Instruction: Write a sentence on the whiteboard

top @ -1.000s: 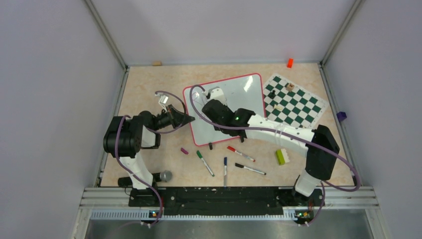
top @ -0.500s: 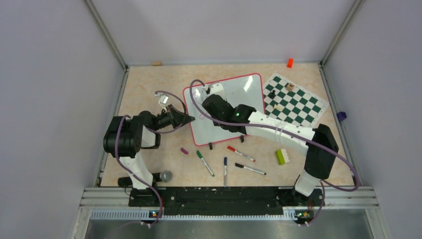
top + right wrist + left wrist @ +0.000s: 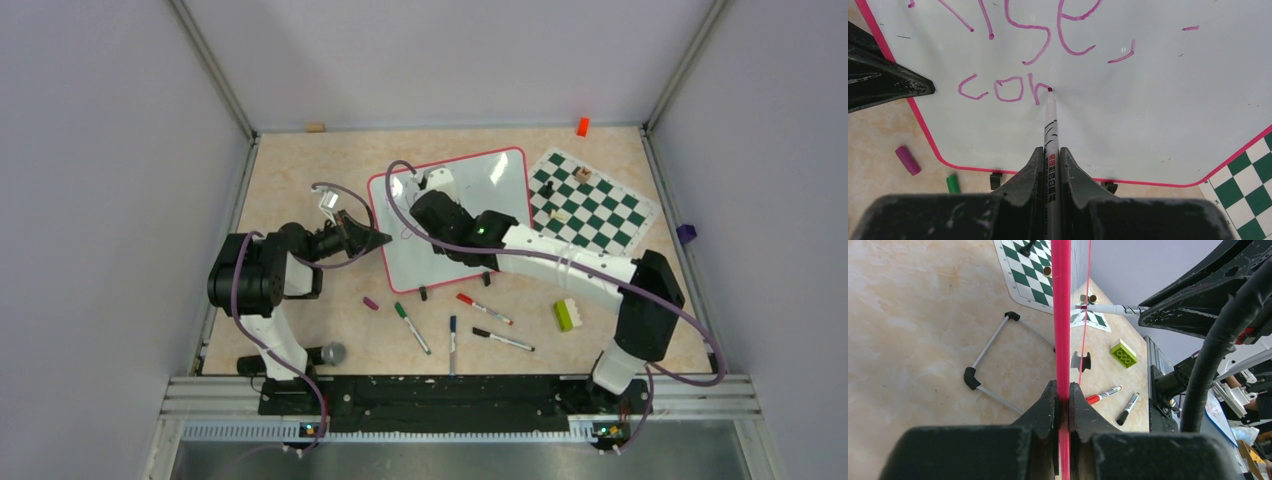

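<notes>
1. Top external view first: the whiteboard (image 3: 497, 180) sits mid-table toward the far side, just left of the chess mat (image 3: 590, 200). Both arms reach in to it.
2. Your left gripper (image 3: 375, 238) is on the board's left edge. On the left wrist view, the left gripper (image 3: 1063, 390) has its jaws pressed together on the thin red rim (image 3: 1060, 315), so it's bracing the board rather than writing.
3. Your right gripper (image 3: 425, 186) is over the board's middle, a little left of centre. On the right wrist view, the right gripper (image 3: 1050, 152) is pinching the marker (image 3: 1050, 120). The marker's long axis points straight out from the fingers at the board face.
4. The sentence (image 3: 998, 90) is only partly there: purple letters up top ending in "ise", then a small dash and comma-like marks further right. Below that there's "con" on line 2.
5. The tip (image 3: 1050, 89) looks to be touching the board at the right end of the "n".
6. Here's what the next stroke depends on: the blank white board (image 3: 1148, 100) lies to the right of the tip, with plenty of room before the rim. I'd keep working rightward along line 2. The right arm has the pen, so it's the one that writes.
</notes>
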